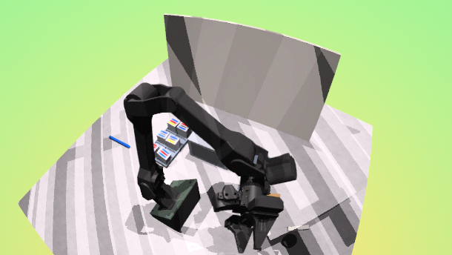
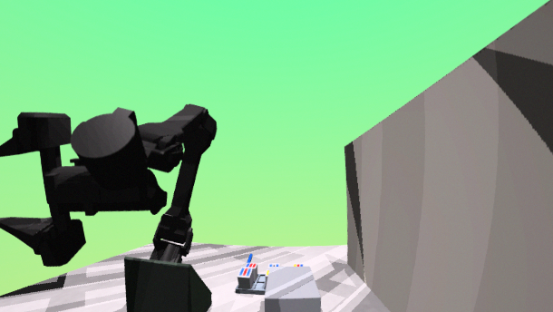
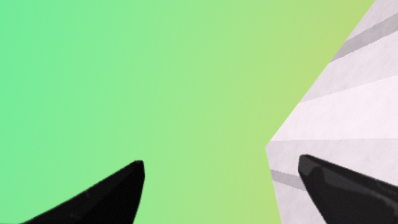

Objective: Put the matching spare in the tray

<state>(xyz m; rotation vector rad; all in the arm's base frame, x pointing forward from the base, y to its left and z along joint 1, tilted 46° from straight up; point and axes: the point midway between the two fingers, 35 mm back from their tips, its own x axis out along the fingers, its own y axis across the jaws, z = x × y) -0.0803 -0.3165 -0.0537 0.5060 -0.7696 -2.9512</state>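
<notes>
We find the gripper wide apart, nothing between its fingers. The striped spare blocks sit on the rack, our landmark. In the top view the gripper is well apart from the rack, below and right of it; the rack's long axis slants from upper right to lower left. Beside the rack stands a grey box – whether tray, we cannot tell. No code is legible, so we judge reading it comes first – before any reach up-left.
</notes>
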